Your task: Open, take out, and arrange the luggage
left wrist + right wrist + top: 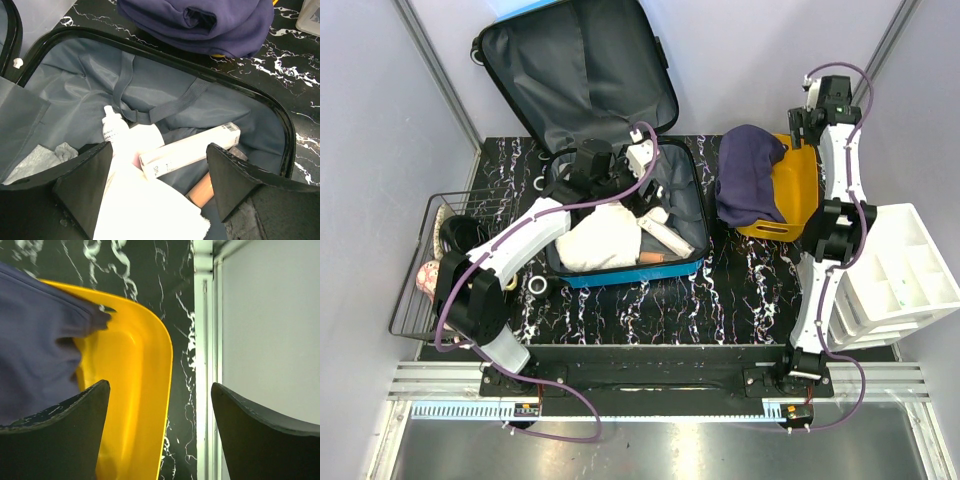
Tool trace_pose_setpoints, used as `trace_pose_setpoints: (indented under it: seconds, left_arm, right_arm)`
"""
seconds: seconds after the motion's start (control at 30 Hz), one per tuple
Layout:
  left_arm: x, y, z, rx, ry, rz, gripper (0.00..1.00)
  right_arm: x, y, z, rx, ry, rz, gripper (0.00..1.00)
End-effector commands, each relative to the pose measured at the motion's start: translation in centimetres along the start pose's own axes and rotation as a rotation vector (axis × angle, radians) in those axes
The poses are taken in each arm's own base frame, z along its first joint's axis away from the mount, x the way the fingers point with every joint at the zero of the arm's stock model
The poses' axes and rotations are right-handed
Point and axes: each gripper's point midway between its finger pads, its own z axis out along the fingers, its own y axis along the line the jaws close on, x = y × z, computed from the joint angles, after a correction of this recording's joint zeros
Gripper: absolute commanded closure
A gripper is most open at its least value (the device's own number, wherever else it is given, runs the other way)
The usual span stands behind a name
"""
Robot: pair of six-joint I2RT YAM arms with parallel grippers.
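The blue suitcase (620, 272) lies open on the black marble table, its grey-lined lid (580, 70) leaning back. Inside lie a white cloth (145, 205), a long white box (190, 150), a white bottle (114, 131) and a tan cylinder (202, 190). My left gripper (159, 147) is open and empty, hovering just above the cloth and the box; it also shows in the top view (625, 195). My right gripper (160, 385) is open and empty above the right rim of the orange bin (135, 390); in the top view (798, 135) it is at the far right.
A dark purple garment (748, 175) lies over the orange bin (790, 205) right of the suitcase. A white compartment organiser (905, 280) stands at the right edge. A wire basket (420, 300) with items is at the left. A small tape roll (538, 287) lies by the suitcase's front left corner.
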Motion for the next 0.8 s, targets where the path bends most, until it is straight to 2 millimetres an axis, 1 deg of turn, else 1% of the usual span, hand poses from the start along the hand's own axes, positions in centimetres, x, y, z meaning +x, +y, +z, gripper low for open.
trace_pose_setpoints:
  seconds: [0.0, 0.07, 0.1, 0.17, 0.2, 0.23, 0.27, 0.3, 0.33, 0.37, 0.43, 0.47, 0.53, 0.57, 0.6, 0.63, 0.67, 0.7, 0.73, 0.77]
  left_arm:
    - [-1.8, 0.0, -1.3, -0.016, -0.055, 0.024, 0.2]
    - [-1.9, 0.0, -1.4, -0.019, -0.059, 0.024, 0.2]
    - [-1.7, 0.0, -1.4, -0.019, -0.056, 0.023, 0.2]
    - [-1.9, 0.0, -1.4, -0.022, -0.058, 0.025, 0.2]
    - [-1.9, 0.1, -1.4, -0.025, -0.059, 0.025, 0.2]
    - [-1.8, 0.1, -1.4, -0.023, -0.056, 0.027, 0.2]
    - [-1.9, 0.1, -1.5, -0.025, -0.059, 0.028, 0.19]
    - [-1.8, 0.2, -1.5, -0.029, -0.056, 0.027, 0.2]
    - [-1.8, 0.2, -1.5, -0.029, -0.055, 0.028, 0.2]
    - [-1.7, 0.2, -1.5, -0.03, -0.053, 0.029, 0.2]
    - [-1.5, 0.2, -1.4, -0.028, -0.045, 0.026, 0.2]
    - [-1.4, 0.2, -1.4, -0.026, -0.043, 0.025, 0.2]
    - [-1.2, 0.1, -1.1, -0.02, -0.033, 0.019, 0.2]
    - [-1.2, 0.2, -1.1, -0.018, -0.033, 0.019, 0.2]
    - [-1.6, 0.3, -1.0, -0.018, -0.038, 0.022, 0.2]
    - [-1.3, 0.2, -0.8, -0.012, -0.028, 0.017, 0.2]
    - [-1.4, 0.3, -0.7, -0.012, -0.027, 0.018, 0.2]
    - [-1.8, 0.4, -0.7, -0.012, -0.032, 0.022, 0.2]
    - [-1.7, 0.5, -0.6, -0.013, -0.026, 0.019, 0.2]
    - [-1.7, 0.6, -0.5, -0.014, -0.024, 0.019, 0.2]
  right_arm:
    - [3.8, -1.2, 2.1, 0.034, 0.12, 0.012, 0.11]
    - [4.8, -0.8, 2.6, 0.017, 0.151, 0.026, 0.12]
    - [5.5, -0.3, 3.1, 0.0, 0.169, 0.031, 0.12]
    - [6.4, 0.0, 3.5, -0.012, 0.199, 0.056, 0.14]
    - [7.0, 0.8, 4.0, -0.044, 0.212, 0.068, 0.17]
    - [7.3, 1.2, 4.0, -0.068, 0.219, 0.082, 0.26]
    - [7.5, 2.2, 4.2, -0.112, 0.226, 0.111, 0.33]
    - [7.4, 2.8, 4.0, -0.14, 0.224, 0.132, 0.41]
    - [7.3, 3.7, 3.9, -0.189, 0.223, 0.148, 0.61]
    - [7.1, 4.8, 3.6, -0.242, 0.221, 0.195, 0.69]
    - [6.9, 6.0, 3.3, -0.293, 0.225, 0.24, 0.84]
    - [7.0, 6.8, 3.0, -0.314, 0.241, 0.289, 1.0]
    - [7.0, 7.6, 2.8, -0.341, 0.255, 0.341, 1.0]
    - [6.9, 8.2, 2.6, -0.353, 0.267, 0.398, 1.0]
    - [6.9, 8.6, 2.6, -0.361, 0.27, 0.415, 1.0]
    - [6.9, 8.7, 2.7, -0.357, 0.273, 0.424, 1.0]
    - [6.5, 8.7, 2.7, -0.353, 0.259, 0.423, 0.98]
    - [6.1, 8.6, 2.7, -0.348, 0.245, 0.421, 0.7]
    - [5.6, 8.2, 2.6, -0.337, 0.228, 0.42, 0.57]
    - [4.2, 7.5, 2.1, -0.323, 0.179, 0.406, 0.48]
